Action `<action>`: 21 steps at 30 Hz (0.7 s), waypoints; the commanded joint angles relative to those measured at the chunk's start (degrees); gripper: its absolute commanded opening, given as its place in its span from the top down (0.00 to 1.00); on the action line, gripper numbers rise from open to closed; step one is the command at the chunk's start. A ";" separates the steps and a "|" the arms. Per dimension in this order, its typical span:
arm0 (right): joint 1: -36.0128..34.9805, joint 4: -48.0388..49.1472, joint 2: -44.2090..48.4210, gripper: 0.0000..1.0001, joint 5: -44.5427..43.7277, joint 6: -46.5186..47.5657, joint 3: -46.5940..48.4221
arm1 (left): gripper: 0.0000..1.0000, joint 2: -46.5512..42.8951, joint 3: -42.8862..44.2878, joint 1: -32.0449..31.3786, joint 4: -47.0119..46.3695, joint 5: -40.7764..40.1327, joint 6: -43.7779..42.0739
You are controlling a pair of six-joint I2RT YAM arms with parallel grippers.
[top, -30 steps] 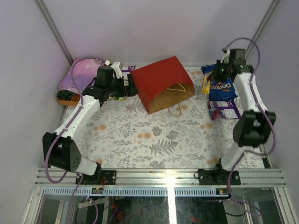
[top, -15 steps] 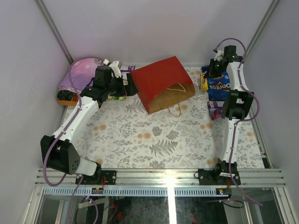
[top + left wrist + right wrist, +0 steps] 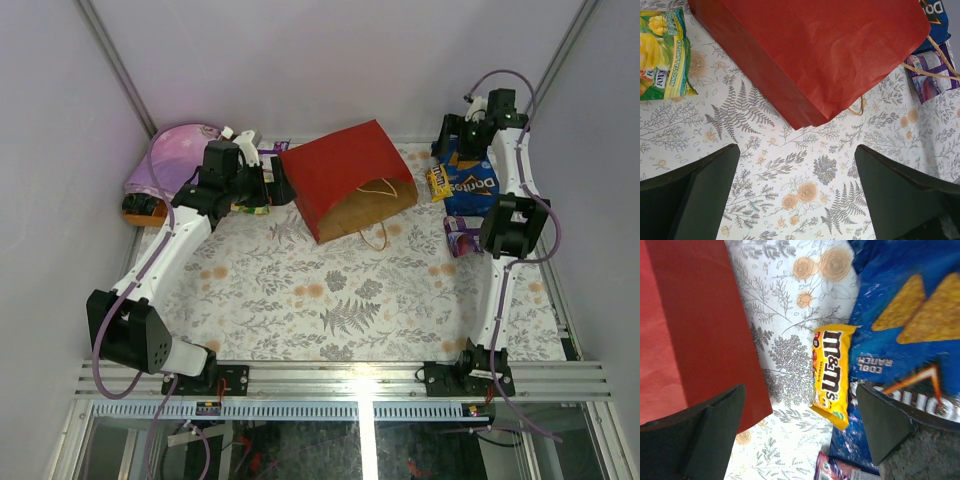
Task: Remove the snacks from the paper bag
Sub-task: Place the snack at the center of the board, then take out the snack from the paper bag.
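Red paper bag (image 3: 342, 176): 1 | Doritos bag (image 3: 470, 186): 1 | M&M's packet (image 3: 831, 373): 1

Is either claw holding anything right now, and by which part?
Nothing is held. The left claw hangs open beside the paper bag, and the right claw is open above the yellow candy packet.

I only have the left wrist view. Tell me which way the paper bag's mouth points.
Observer: The paper bag lies on its side; in the top view its brown-lined mouth points toward the near right.
Operator: Report the right gripper.
Observer: The right gripper is open, hovering over a yellow M&M's packet.
Operator: Place that packet for me.
Observer: It lies between the paper bag and the blue Doritos bag, touching the latter.
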State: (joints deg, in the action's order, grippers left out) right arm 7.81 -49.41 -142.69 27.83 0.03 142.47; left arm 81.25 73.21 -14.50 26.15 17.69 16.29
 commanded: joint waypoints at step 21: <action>-25.22 89.47 89.29 0.12 -38.94 -53.10 -129.25 | 0.00 -0.70 0.47 1.45 -2.51 1.25 1.03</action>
State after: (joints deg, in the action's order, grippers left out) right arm -15.25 17.56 -55.07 -6.57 -35.86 20.60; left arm 81.03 73.21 -13.65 25.76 16.82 16.45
